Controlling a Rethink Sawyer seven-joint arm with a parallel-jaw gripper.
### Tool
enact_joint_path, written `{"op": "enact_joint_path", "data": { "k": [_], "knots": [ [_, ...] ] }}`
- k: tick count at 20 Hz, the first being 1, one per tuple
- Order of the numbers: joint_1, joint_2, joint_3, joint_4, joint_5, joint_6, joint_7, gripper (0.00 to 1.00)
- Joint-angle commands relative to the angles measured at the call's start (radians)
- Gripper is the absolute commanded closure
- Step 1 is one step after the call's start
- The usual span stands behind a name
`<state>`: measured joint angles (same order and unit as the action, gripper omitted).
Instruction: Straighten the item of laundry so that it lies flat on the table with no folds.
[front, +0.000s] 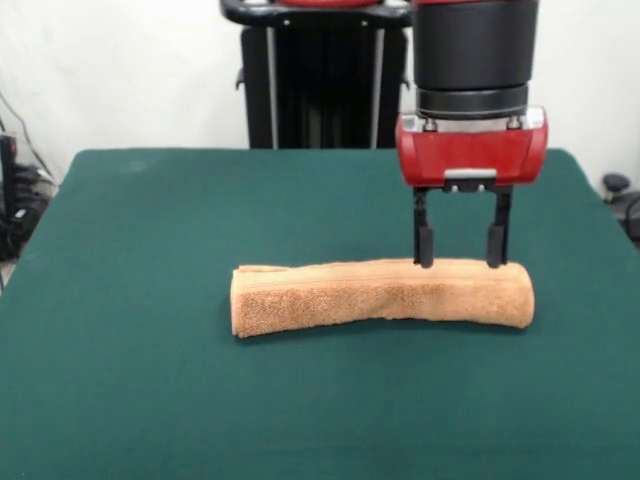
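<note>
The orange-tan towel (380, 296) lies on the dark green table (150, 250) folded into a long, narrow roll-like strip running left to right, slightly right of centre. A woven border band shows along its top edge. No label shows. My gripper (461, 255) hangs straight down from the red and black arm over the strip's right part. Its two black fingers (425, 240) are spread apart and their tips are well above the towel. Nothing is held between them.
The robot's black pedestal (320, 80) stands at the table's far side. Cables and dark equipment (15, 200) lie off the table's left edge. A dark object (620, 190) sits beyond the right edge. Green cloth surrounds the towel on all sides.
</note>
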<state>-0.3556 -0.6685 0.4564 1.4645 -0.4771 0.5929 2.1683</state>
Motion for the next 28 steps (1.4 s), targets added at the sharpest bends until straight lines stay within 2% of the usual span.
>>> {"op": "enact_joint_path", "data": {
  "k": [1, 8, 15, 20, 28],
  "knots": [
    [-0.018, 0.079, 0.094, -0.069, -0.045, 0.105, -0.279, 0.00],
    [-0.029, 0.144, 0.091, -0.107, -0.075, 0.084, -0.298, 0.00],
    [-0.017, 0.201, 0.077, -0.122, -0.115, 0.028, -0.245, 0.00],
    [-0.003, 0.184, 0.057, -0.081, -0.128, 0.012, -0.182, 0.00],
    [0.017, 0.093, 0.029, 0.063, -0.102, 0.008, -0.072, 0.00]
  ]
}}
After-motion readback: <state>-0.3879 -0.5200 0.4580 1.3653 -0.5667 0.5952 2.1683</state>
